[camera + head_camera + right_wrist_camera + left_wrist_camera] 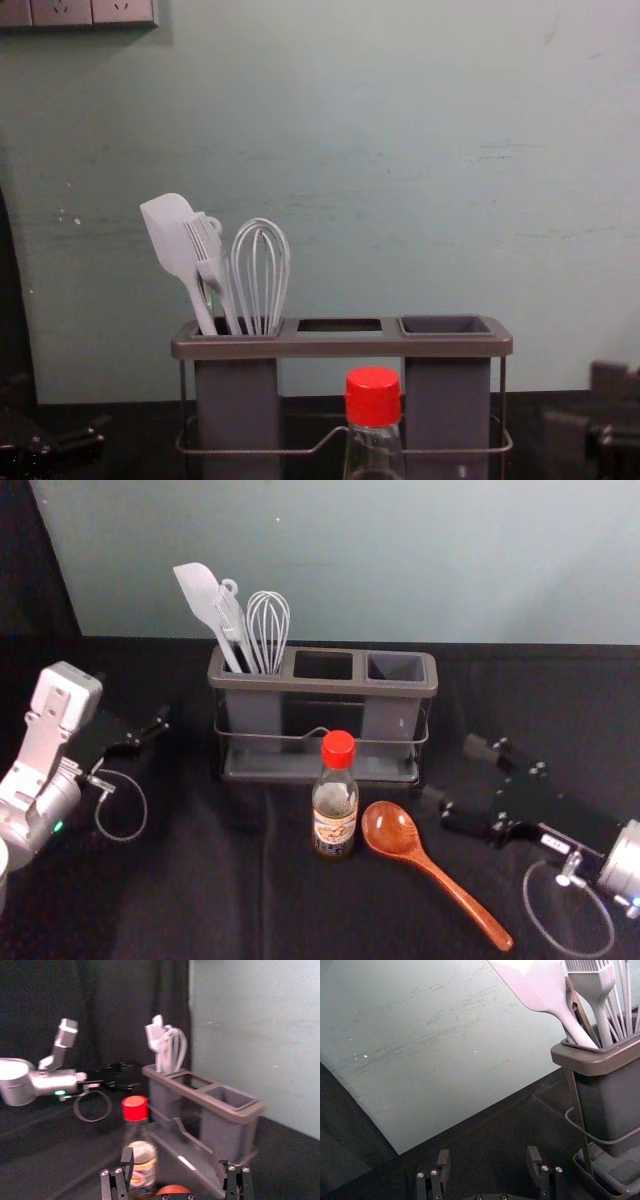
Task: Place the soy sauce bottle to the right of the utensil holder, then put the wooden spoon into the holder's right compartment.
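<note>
R gripper (453, 772) jaws apart, R of spoon (391, 829); L gripper (140, 705) jaws apart, L of holder (325, 686), nr table's back edge (530, 646); bottle (335, 810) upright in front.

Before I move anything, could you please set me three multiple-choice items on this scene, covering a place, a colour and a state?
1. Where does the soy sauce bottle stand?
A) In front of the utensil holder
B) Behind the utensil holder
C) Inside the left compartment

2. What colour is the bottle's cap?
A) Green
B) White
C) Red

3. What state is the right gripper in?
A) Shut on the wooden spoon
B) Open, holding nothing
C) Shut on the bottle

Answers:
1: A, as the head view shows the bottle upright on the robot's side of the holder.
2: C, as the cap is bright red in the head, chest and right wrist views.
3: B, as the right wrist view shows its fingers well apart with nothing gripped.
</note>
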Controlling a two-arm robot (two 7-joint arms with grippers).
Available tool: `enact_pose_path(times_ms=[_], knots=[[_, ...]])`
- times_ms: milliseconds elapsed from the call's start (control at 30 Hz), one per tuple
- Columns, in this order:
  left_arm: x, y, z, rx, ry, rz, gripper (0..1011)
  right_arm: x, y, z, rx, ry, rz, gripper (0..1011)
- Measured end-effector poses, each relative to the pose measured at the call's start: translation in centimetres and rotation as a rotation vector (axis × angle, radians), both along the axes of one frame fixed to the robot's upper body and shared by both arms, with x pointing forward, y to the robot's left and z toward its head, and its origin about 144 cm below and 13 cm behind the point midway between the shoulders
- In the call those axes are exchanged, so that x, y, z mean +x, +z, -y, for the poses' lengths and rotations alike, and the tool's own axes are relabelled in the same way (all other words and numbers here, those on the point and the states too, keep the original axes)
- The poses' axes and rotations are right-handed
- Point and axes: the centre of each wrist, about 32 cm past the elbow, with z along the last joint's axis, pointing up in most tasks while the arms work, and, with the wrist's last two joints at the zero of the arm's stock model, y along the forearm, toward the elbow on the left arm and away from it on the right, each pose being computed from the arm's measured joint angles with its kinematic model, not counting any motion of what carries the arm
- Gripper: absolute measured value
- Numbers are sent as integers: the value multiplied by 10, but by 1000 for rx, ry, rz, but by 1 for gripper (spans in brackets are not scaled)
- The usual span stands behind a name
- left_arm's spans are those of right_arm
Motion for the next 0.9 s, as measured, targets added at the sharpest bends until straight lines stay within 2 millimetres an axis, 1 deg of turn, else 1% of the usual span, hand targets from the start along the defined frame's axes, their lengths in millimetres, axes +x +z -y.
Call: enact_pose_path(times_ms=[133, 467, 700, 900], knots=[[0, 0, 0, 0, 0, 0, 1005, 2, -1, -7, 3, 75, -35, 1003], [0, 0, 0, 0, 0, 0, 1005, 10, -1, -23, 2, 142, -55, 1003], [0, 0, 0, 0, 0, 0, 1005, 23, 0, -39, -16, 177, -45, 1003], [0, 0, 0, 0, 0, 0, 1005, 32, -1, -48, -22, 191, -40, 1003]])
